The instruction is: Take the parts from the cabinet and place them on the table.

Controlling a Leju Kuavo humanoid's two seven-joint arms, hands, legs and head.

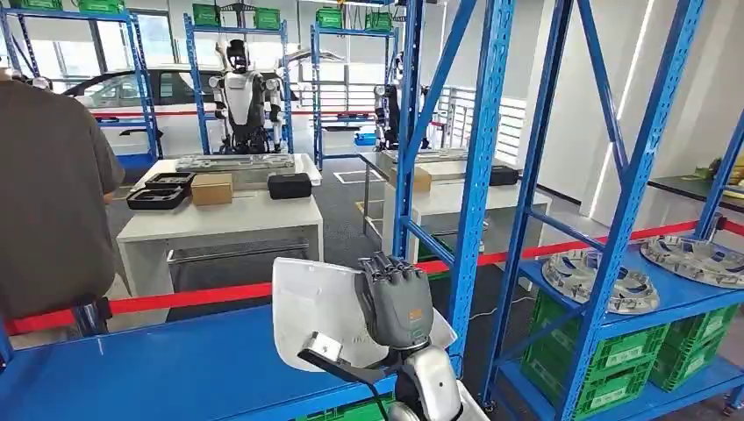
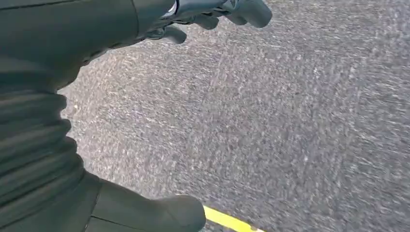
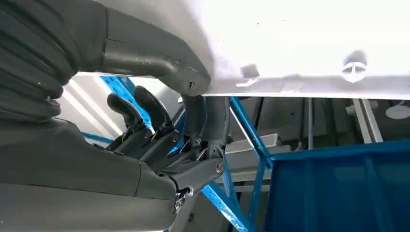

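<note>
Right hand point(image 1: 392, 298) grips a pale flat part point(image 1: 320, 317), raised above the blue shelf point(image 1: 158, 368) | left hand point(image 2: 193, 19) hangs over grey floor, fingers apart, holding nothing | round metal parts point(image 1: 597, 279) lie on the cabinet point(image 1: 676, 294) | white table point(image 1: 219, 219) well beyond | carry appears midway, placing not yet done

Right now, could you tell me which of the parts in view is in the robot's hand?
The pale flat panel, gripped by the right hand; the two round silver parts lie on the blue shelf.
</note>
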